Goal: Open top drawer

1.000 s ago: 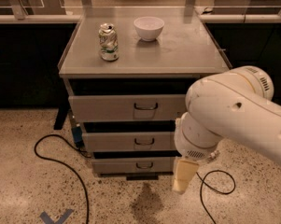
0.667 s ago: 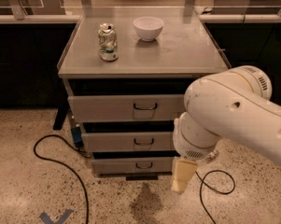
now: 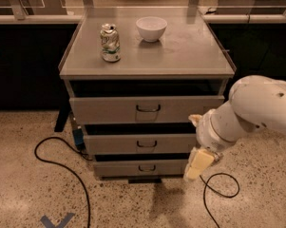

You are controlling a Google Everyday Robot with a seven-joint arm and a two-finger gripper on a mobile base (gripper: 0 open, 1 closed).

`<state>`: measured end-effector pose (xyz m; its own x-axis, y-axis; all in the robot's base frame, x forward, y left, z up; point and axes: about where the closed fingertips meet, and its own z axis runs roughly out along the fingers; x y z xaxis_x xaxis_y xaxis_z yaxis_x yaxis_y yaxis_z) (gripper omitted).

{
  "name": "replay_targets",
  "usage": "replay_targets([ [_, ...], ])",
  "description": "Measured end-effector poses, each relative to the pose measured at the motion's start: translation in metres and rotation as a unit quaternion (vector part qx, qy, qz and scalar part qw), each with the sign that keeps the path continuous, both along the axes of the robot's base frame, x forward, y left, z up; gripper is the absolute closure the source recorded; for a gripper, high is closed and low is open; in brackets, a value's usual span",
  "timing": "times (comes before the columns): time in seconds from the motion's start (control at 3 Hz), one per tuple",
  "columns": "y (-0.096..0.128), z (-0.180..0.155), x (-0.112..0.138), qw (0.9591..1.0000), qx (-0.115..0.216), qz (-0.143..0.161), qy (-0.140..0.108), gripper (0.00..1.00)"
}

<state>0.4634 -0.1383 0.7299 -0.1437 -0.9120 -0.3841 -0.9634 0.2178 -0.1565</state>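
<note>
- Three drawers sit in the grey cabinet (image 3: 180, 56). The top drawer (image 3: 104, 110) is the widest one, directly under the cabinet top, with a dark loop handle (image 3: 148, 109) in the middle of its front.
- Between the cabinet top and this front I see a dark gap. How far the drawer is pulled out I cannot tell.
- My gripper (image 3: 199, 161) hangs low at the right side of the cabinet, just beside the right ends of the two lower drawers (image 3: 114, 144), and points down to the floor (image 3: 23, 194).
- It is well apart from the handle. It is released, wide open.
- The white arm (image 3: 261, 106) comes in from the right edge.
- On the cabinet top stand a can (image 3: 110, 42) and, to its right, a white bowl (image 3: 151, 28).
- A black cable (image 3: 61, 165) lies on the floor at the left. A second cable (image 3: 221, 191) makes a loop below the gripper.
</note>
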Motion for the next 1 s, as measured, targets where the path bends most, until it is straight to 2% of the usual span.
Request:
replay_targets([
  [0.33,-0.003,-0.011,0.070,0.9966,0.062,0.040,-0.037,0.00],
  [0.67,-0.003,-0.011,0.070,0.9966,0.062,0.040,-0.037,0.00],
  [1.0,0.006,-0.029,0.084,0.9977,0.035,0.036,-0.046,0.00],
])
